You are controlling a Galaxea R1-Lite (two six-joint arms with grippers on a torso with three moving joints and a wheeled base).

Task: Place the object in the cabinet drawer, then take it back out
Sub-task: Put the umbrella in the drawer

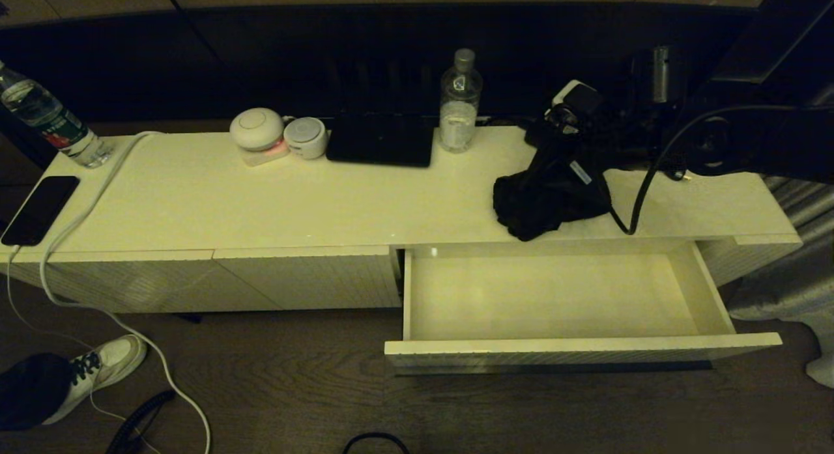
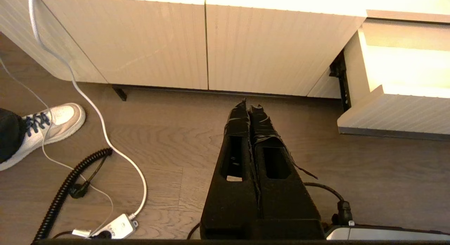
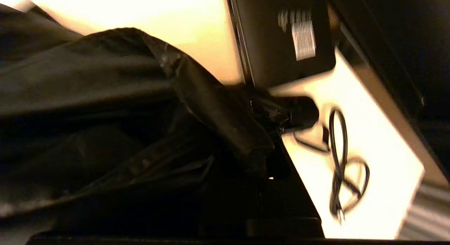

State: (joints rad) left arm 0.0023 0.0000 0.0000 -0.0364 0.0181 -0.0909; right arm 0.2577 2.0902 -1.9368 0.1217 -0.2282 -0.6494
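Note:
The object (image 1: pixel 544 197), a soft black fabric bundle, is on the cabinet top at the right, just behind the open drawer. Its upper part is pulled up toward my right gripper (image 1: pixel 565 125), which is shut on the fabric. In the right wrist view the object (image 3: pixel 105 108) drapes over the fingers and hides most of them. The cabinet drawer (image 1: pixel 580 351) is pulled out, and its cream inside (image 1: pixel 554 297) holds nothing. My left gripper (image 2: pixel 248 105) hangs shut and empty over the wooden floor, left of the drawer (image 2: pixel 393 118).
On the cabinet top stand a water bottle (image 1: pixel 460 102), a flat black box (image 1: pixel 381 140), two round white devices (image 1: pixel 257 129), a phone (image 1: pixel 40 208) and another bottle (image 1: pixel 49 118). A thin looped black cable (image 3: pixel 339 167) lies near the object. A white cable and a shoe (image 1: pixel 98 369) are on the floor.

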